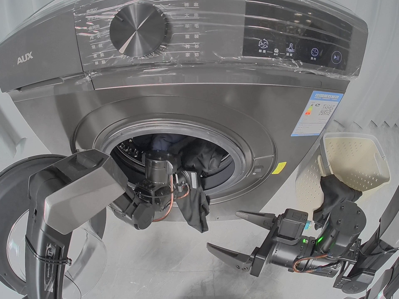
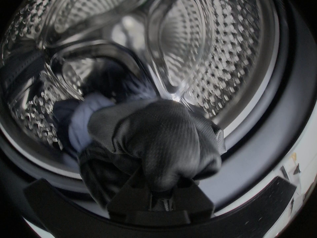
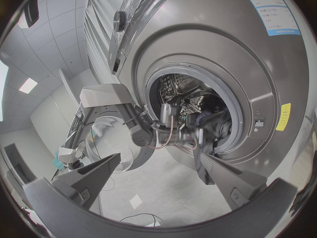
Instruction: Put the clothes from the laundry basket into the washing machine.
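Setting: pale grey floor (image 1: 166,254), white drape (image 1: 376,100) behind, grey front-loading washing machine (image 1: 208,100) standing on the floor, round door (image 1: 10,196) swung open to the robot's left.

Item 1, dark garment (image 2: 165,142): bunched at the mouth of the drum (image 2: 237,50), upper part just inside the opening, one tail hanging out over the lower rim of the port toward the floor. Pinched in the left gripper (image 2: 161,199), fingers closed on a fold of the cloth. Soft, light, limp; no stiffness to push with, likely to drag or snag on the rim. Best carried deeper by the bunched fold before release, loose tail lifted in afterwards.

Item 2, pale blue garment (image 2: 82,116): farther back in the drum, just behind item 1.

Item 3, second dark garment (image 1: 336,194): draped over the near rim of the cream laundry basket (image 1: 374,154), beside the machine's right corner. Equally limp; best pinched at the crest of the drape.

Right gripper (image 1: 224,230): fingers spread wide, holding nothing, low before the machine, between port and basket.
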`<state>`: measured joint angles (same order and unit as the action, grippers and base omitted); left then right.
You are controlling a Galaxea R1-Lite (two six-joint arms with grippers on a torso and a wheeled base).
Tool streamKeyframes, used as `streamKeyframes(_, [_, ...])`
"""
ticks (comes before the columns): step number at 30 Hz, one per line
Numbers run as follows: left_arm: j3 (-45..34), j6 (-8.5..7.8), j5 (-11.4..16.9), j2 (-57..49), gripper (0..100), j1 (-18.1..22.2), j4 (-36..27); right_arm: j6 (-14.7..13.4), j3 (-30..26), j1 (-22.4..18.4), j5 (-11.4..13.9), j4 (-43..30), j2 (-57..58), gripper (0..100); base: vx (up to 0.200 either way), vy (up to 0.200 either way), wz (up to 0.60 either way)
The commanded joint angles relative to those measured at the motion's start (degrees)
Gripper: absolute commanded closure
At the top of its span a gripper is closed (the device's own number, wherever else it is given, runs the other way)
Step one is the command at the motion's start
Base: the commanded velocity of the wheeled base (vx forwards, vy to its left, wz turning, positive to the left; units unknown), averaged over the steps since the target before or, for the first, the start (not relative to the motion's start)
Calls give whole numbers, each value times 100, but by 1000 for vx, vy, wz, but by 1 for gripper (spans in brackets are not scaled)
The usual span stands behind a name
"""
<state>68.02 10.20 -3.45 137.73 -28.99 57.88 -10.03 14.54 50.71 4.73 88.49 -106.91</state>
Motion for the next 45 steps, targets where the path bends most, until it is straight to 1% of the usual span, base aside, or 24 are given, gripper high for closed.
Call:
streamKeyframes(1, [1029, 228, -472, 316, 100, 201, 180, -7, 13, 0, 2, 1, -14, 0, 0, 0, 0])
streamKeyframes(3, [1187, 236, -516, 360, 100, 245, 259, 1, 13, 0, 2, 1, -14, 0, 0, 0, 0])
streamKeyframes(4, [1459, 236, -560, 430, 100, 297, 426, 1, 22, 0, 2, 1, -5, 0, 0, 0, 0])
streamKeyframes(7, [1723, 236, -631, 492, 100, 315, 584, -7, 22, 0, 2, 1, -5, 0, 0, 0, 0])
streamKeyframes(9, [1741, 236, -631, 501, 100, 324, 619, 1, 22, 0, 2, 1, -14, 0, 0, 0, 0])
streamKeyframes(13, [1521, 236, -613, 465, 100, 280, 707, 1, 31, 0, 2, 1, -14, 0, 0, 0, 0])
streamKeyframes(14, [1486, 245, -613, 448, 0, 271, 707, 1, 31, 0, 2, 1, -14, 0, 0, 0, 0])
streamKeyframes(16, [1389, 280, -613, 413, 0, 245, 663, -7, 22, 0, 2, 1, -14, 0, 0, 0, 0])
streamKeyframes(19, [958, 280, -560, 158, 0, 201, 558, 1, 22, -9, 2, 1, -14, 0, 0, 0, 0])
streamKeyframes(21, [598, 263, -525, -9, 0, 183, 408, -7, 22, -9, 2, 1, -14, 0, 0, 0, 0])
streamKeyframes(24, [132, 263, -393, -255, 0, 95, 188, 1, 22, -9, 2, 1, -14, 0, 0, 0, 0])
streamKeyframes(31, [-562, 228, -305, -651, 0, -107, -392, 1, 22, 0, 2, 1, -23, 0, 0, 0, 0])
streamKeyframes(34, [-703, 201, -279, -607, 0, -142, -471, -7, 40, 0, 2, 10, -40, 0, 0, 0, 0])
streamKeyframes(37, [-685, 193, -279, -405, 0, -142, -427, -7, 57, 9, 2, 10, -23, 0, 0, 0, 0])
streamKeyframes(40, [-624, 140, -288, -255, 0, -125, -418, -7, 66, 0, 2, 10, -23, 0, 0, 0, 0])
streamKeyframes(43, [-562, 122, -279, -203, 0, -107, -444, -7, 93, 0, 2, 10, -23, 0, 0, 0, 0])
streamKeyframes(44, [-562, 122, -279, -203, 100, -107, -444, -7, 93, 0, 2, 10, -23, 0, 0, 0, 0])
streamKeyframes(45, [-536, 96, -288, -141, 100, -89, -444, -7, 136, 0, 2, 10, -14, 0, 0, 0, 0])
